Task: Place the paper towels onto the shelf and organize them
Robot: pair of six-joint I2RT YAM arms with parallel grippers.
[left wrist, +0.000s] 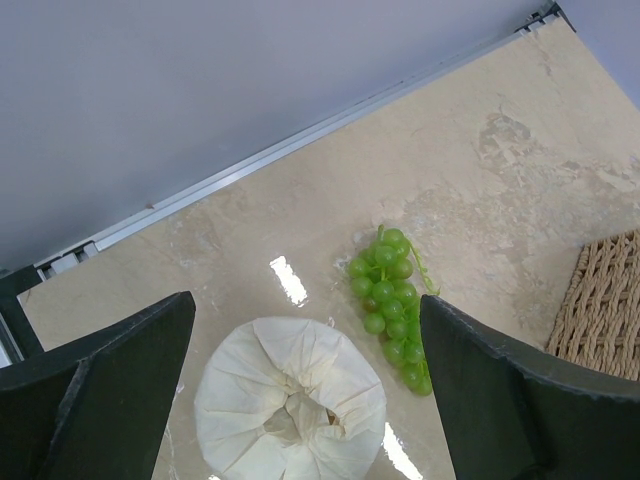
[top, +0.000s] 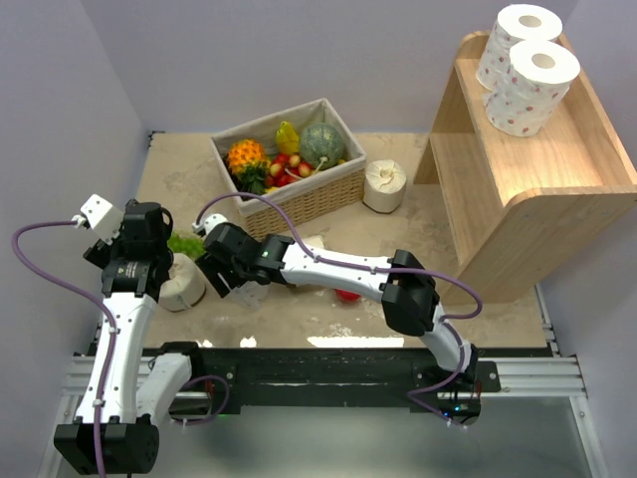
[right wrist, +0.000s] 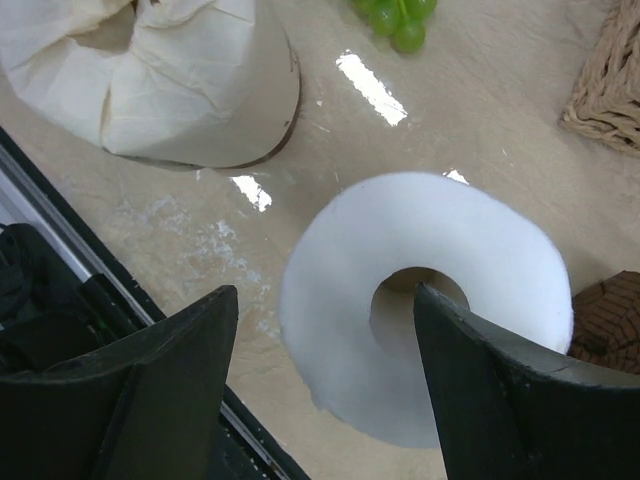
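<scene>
Top view: a red object [top: 346,295] lies mostly under the right forearm; kind undetermined. The shelf [top: 528,179] hides its lower tier beneath its top board.

Left wrist view: the bottom edge cuts the cream roll [left wrist: 290,400]; only a corner of the wicker basket [left wrist: 605,300] shows.

Right wrist view: one finger [right wrist: 500,400] of the right gripper [right wrist: 322,292] covers part of the white roll [right wrist: 340,330]. The top edge cuts the grapes [right wrist: 395,15]. A brown object [right wrist: 610,325] at the right edge is unidentifiable.

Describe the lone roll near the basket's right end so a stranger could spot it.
Find the big wooden shelf on the right and the wicker basket of fruit at the back. On the tabletop between them stands one roll, upright. It is plain cream, unlike the two pink-dotted rolls on the shelf's top.
</scene>
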